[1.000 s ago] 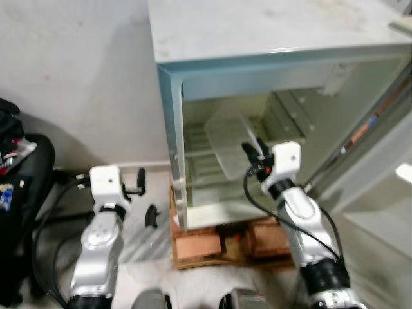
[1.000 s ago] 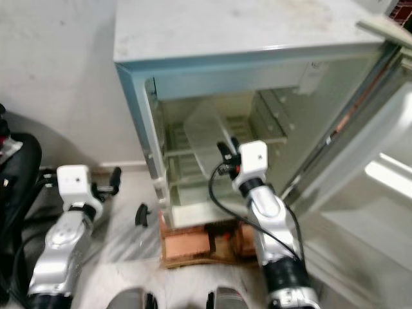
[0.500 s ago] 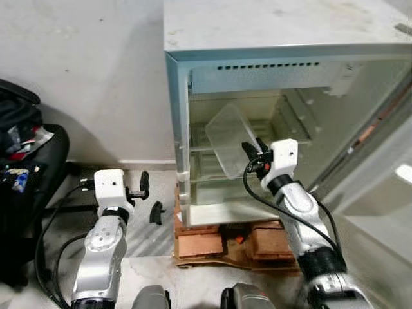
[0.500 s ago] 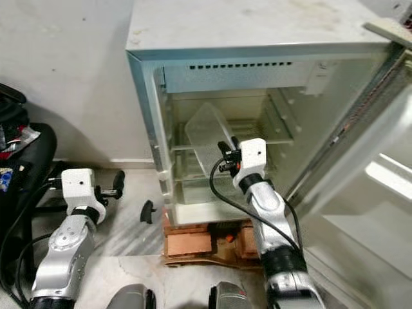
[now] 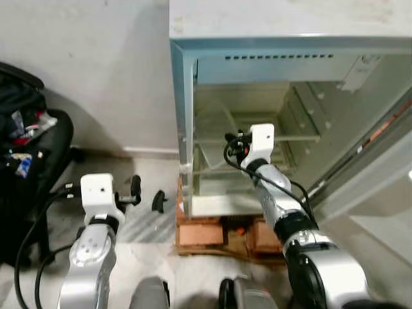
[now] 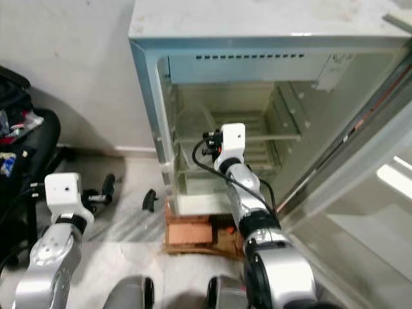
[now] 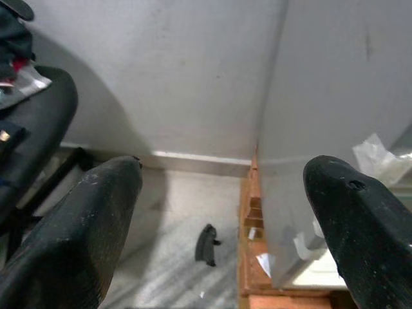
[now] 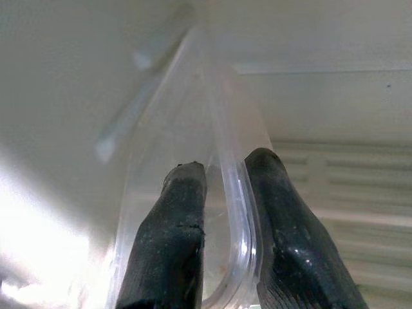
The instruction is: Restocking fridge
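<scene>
Right now I have the right gripper reached into the open fridge, its two black fingers pinched together on the rim of a clear plastic container. From the head views the container sits tilted inside the cabinet, at about the level of the upper shelf and toward the left wall, with the gripper just near of it. I judge this to be the placing step: the tub is inside the cabinet but not yet resting flat on anything I can make out. What I would want next is to level it and lower it onto a shelf, then part the fingers and draw the arm straight back toward me without dragging the rim along.

As for contents, I see nothing inside the container; it looks see-through and empty, though its far end is blurred against the pale liner. The fridge shelves and the lower compartment also appear bare.

My left gripper hangs idle low on the left, fingers spread wide apart with nothing between them, above the grey floor where a small black piece lies just beside the wooden pallet under the fridge.
</scene>
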Controlling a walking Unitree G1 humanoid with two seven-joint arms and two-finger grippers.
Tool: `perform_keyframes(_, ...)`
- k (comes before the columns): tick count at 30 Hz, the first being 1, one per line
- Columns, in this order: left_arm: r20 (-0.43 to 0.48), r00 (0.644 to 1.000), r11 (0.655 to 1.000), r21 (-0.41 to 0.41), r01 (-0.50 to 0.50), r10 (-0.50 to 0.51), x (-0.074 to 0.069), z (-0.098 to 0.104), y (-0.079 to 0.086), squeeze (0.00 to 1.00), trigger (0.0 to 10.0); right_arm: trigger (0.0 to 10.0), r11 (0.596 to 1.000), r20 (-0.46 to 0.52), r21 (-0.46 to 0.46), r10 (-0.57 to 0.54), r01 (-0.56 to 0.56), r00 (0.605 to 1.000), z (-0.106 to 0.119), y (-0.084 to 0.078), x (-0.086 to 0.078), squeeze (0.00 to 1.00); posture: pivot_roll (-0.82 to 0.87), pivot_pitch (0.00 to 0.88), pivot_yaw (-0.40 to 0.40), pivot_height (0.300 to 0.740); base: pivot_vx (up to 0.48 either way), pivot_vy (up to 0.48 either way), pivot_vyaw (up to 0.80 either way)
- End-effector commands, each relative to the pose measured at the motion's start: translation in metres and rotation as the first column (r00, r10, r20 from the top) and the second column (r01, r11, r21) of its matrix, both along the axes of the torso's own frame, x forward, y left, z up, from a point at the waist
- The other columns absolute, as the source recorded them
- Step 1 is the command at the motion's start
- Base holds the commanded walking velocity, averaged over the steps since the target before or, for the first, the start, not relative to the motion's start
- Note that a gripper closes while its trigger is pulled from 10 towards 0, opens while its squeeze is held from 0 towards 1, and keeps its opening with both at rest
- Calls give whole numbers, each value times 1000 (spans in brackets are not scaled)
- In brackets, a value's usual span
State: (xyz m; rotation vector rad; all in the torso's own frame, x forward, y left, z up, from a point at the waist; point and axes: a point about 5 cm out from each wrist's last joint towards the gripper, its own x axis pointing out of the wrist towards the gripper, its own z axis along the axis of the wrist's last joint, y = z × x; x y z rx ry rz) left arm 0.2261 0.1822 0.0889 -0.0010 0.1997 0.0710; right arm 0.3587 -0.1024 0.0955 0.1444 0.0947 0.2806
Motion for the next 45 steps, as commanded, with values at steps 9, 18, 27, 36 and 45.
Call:
perform_keyframes(9,-87,991,995,3,-101,100,-50,-1,6,0,10000,10000,988,-80,97,-116,123,990,14,1,18,0,320,315,-114,740,0,0,0)
perform_keyframes(18,-141,982,992,-12,-130,127,-68,2,0,0,10000,10000,962,-169,211,-137,172,976,29,24,27,0,345,354,-150,740,0,0,0)
perform_keyframes(27,-158,978,990,-5,-138,135,-70,5,-1,0,10000,10000,951,-215,292,-39,102,976,37,56,25,1000,353,358,-148,740,0,0,0)
perform_keyframes(36,-143,983,993,9,-116,116,-55,6,0,0,10000,10000,969,-116,247,20,10,993,53,53,32,1000,337,310,-132,740,0,0,0)
perform_keyframes(45,-112,988,994,11,-105,105,-35,6,-3,0,10000,10000,956,-26,289,-36,42,999,83,22,47,1000,327,255,-134,740,0,0,0)
